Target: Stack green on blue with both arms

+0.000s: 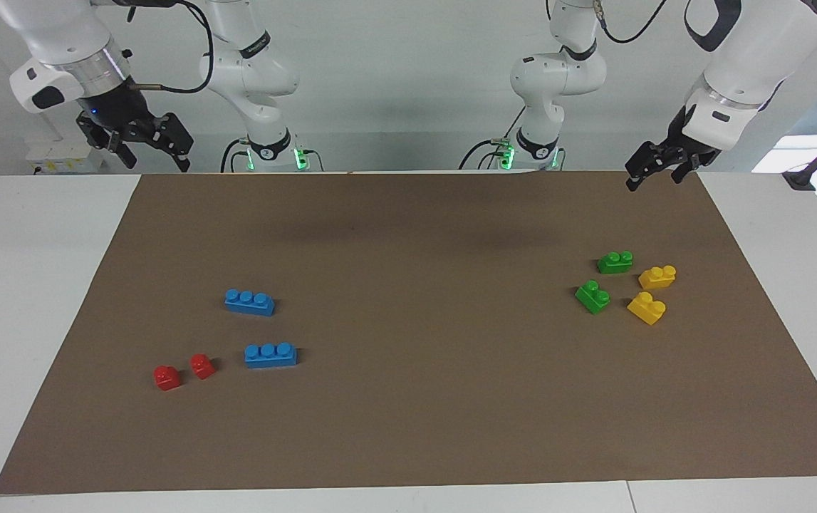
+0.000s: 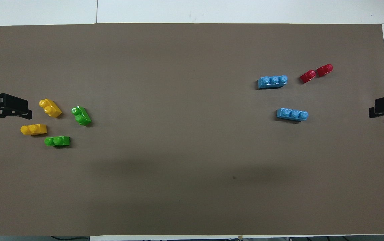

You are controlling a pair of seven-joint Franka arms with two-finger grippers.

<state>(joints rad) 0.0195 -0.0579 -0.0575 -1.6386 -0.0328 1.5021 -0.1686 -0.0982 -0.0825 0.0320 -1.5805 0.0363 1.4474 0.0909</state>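
Observation:
Two green two-stud bricks [image 1: 615,262] [image 1: 592,296] lie on the brown mat toward the left arm's end; they also show in the overhead view [image 2: 57,141] [image 2: 81,115]. Two blue three-stud bricks [image 1: 249,302] [image 1: 271,355] lie toward the right arm's end, also seen from overhead [image 2: 292,114] [image 2: 272,81]. My left gripper [image 1: 654,182] is open and empty, raised over the mat's edge by its base, apart from the green bricks. My right gripper [image 1: 157,164] is open and empty, raised over the mat's edge at its own end.
Two yellow two-stud bricks [image 1: 657,276] [image 1: 647,308] lie beside the green ones, toward the left arm's end. Two small red one-stud bricks [image 1: 167,377] [image 1: 201,366] lie beside the blue brick nearer the facing camera. The brown mat [image 1: 415,413] covers most of the white table.

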